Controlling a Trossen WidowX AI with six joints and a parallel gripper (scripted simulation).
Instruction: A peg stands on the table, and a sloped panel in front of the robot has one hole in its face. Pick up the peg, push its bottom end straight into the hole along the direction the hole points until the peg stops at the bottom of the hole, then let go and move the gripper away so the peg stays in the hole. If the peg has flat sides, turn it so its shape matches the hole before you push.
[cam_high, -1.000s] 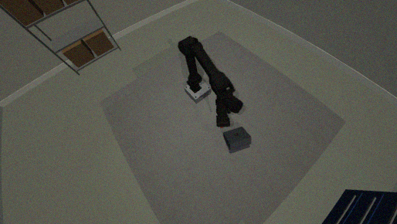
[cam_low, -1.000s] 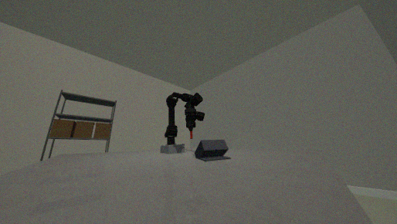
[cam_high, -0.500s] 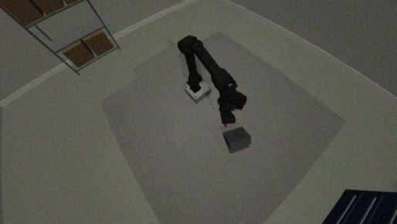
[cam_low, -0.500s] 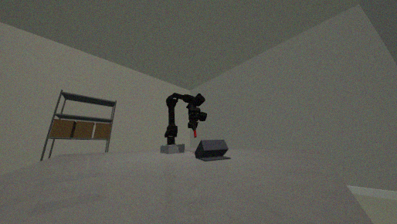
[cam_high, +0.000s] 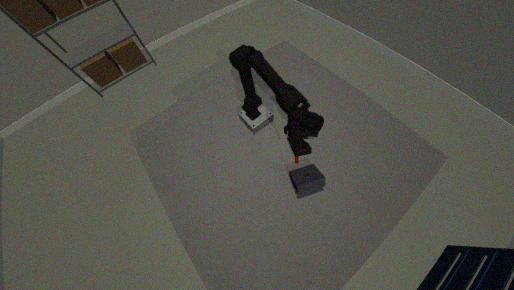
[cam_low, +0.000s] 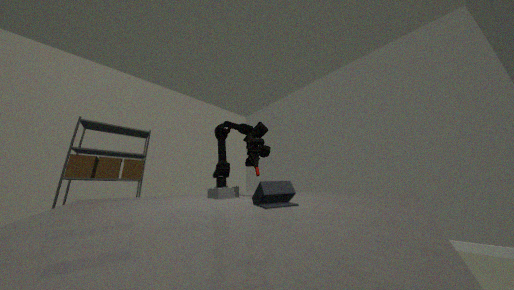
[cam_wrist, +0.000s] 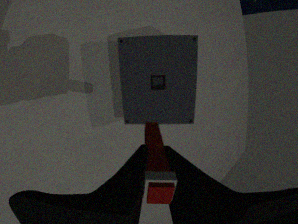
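A red peg with flat sides is held by my gripper, which is shut on it. The peg's bottom end sticks out past the fingertips, slightly tilted in the exterior view. The grey sloped panel has one square hole in its face. The peg is above and to the robot's side of the panel, clear of the hole. In the wrist view the peg's end overlaps the panel's lower edge, below the hole.
The arm's pale base stands behind the panel. A shelf rack with brown boxes is off to the left. A dark blue object lies at the lower right of the top view.
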